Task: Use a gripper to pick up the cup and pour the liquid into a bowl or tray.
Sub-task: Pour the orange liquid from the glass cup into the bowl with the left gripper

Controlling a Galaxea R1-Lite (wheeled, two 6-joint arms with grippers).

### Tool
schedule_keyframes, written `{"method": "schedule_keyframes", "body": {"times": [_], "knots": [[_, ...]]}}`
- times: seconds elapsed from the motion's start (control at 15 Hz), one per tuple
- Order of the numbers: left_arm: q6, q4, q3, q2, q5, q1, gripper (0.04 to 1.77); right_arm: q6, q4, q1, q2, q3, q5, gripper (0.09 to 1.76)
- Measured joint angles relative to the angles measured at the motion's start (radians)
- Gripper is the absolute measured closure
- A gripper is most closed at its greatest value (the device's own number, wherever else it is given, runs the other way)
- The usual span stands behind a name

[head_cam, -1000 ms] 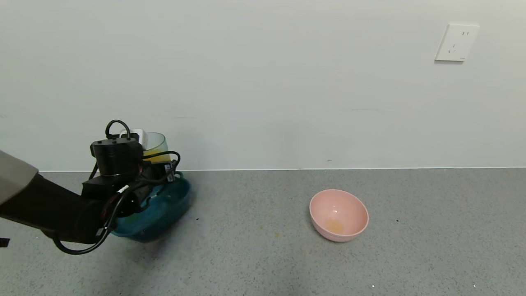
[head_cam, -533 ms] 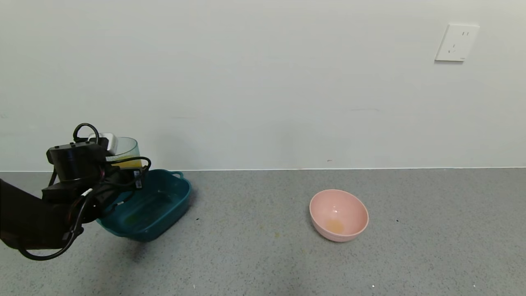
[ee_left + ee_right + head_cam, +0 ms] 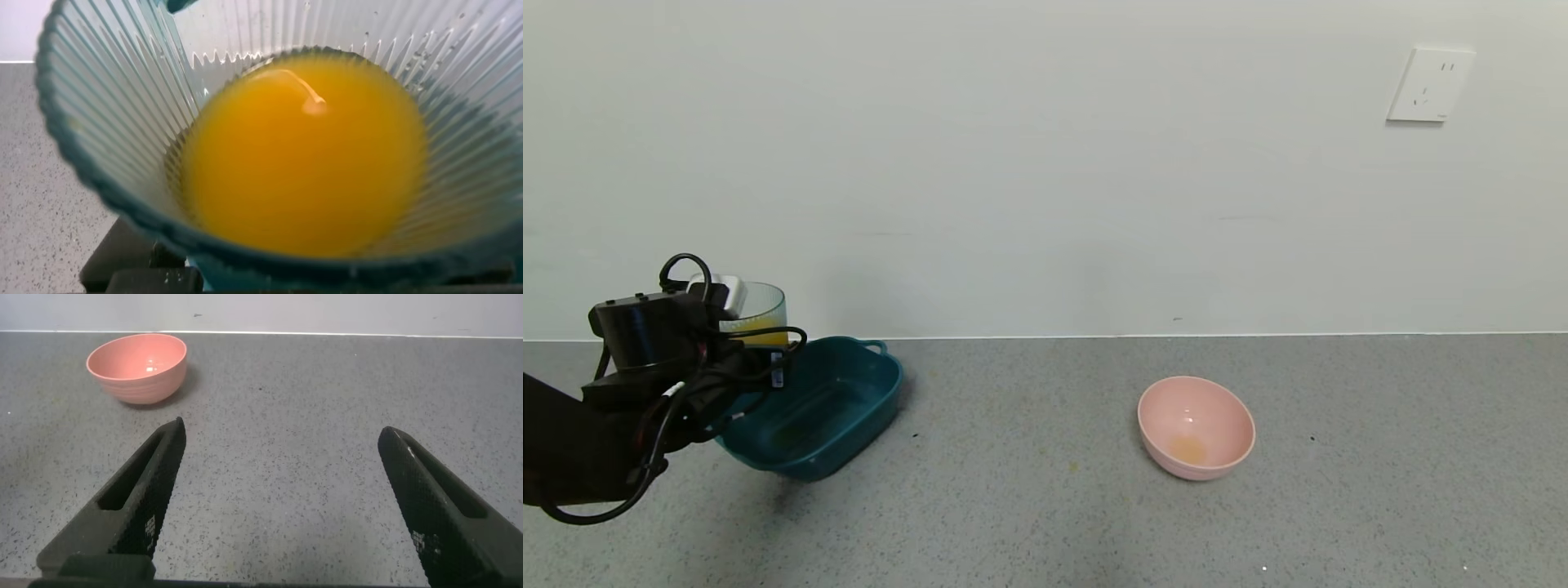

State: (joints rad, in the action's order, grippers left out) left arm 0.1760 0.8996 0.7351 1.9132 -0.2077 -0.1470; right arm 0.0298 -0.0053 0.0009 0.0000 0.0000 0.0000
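Cup (image 3: 757,314) of orange-yellow liquid (image 3: 302,155), upright, pinched in left gripper (image 3: 737,347), jaws closed on its lower wall; held above floor at far left edge of teal tray (image 3: 849,412), not over its middle; no pour begun. Right gripper (image 3: 286,506) low over grey floor (image 3: 1054,506), fingers spread wide, nothing between; pink bowl (image 3: 1196,426) well apart. Risk: tipped from here, likely spill outside tray rim; ribbed plastic could slip in grip.

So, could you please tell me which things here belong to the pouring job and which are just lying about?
Job:
- left end effector, holding the cup
- cup
- orange liquid
- teal tray

Lying about:
- pink bowl
- right end effector, open and idle
- wall socket
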Motion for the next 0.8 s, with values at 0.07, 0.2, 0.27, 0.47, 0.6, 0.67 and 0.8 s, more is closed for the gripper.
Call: {"method": "schedule_keyframes", "body": {"times": [0.07, 0.2, 0.27, 0.47, 0.6, 0.67, 0.8], "knots": [[0.008, 0.001, -0.003, 0.001, 0.001, 0.000, 0.51, 0.000, 0.000, 0.000, 0.000, 0.000, 0.000, 0.14], [0.033, 0.000, -0.005, 0.002, 0.002, -0.001, 0.51, 0.000, 0.000, 0.000, 0.000, 0.000, 0.000, 0.14], [0.046, 0.001, -0.006, 0.002, 0.003, -0.002, 0.51, 0.000, 0.000, 0.000, 0.000, 0.000, 0.000, 0.14], [0.107, 0.001, -0.017, 0.000, 0.007, -0.003, 0.51, 0.000, 0.000, 0.000, 0.000, 0.000, 0.000, 0.14], [0.139, 0.001, -0.025, -0.001, 0.018, -0.003, 0.51, 0.000, 0.000, 0.000, 0.000, 0.000, 0.000, 0.14], [0.158, 0.001, -0.026, -0.001, 0.025, -0.005, 0.51, 0.000, 0.000, 0.000, 0.000, 0.000, 0.000, 0.14], [0.195, 0.002, -0.031, -0.002, 0.027, -0.012, 0.51, 0.000, 0.000, 0.000, 0.000, 0.000, 0.000, 0.14]]}}
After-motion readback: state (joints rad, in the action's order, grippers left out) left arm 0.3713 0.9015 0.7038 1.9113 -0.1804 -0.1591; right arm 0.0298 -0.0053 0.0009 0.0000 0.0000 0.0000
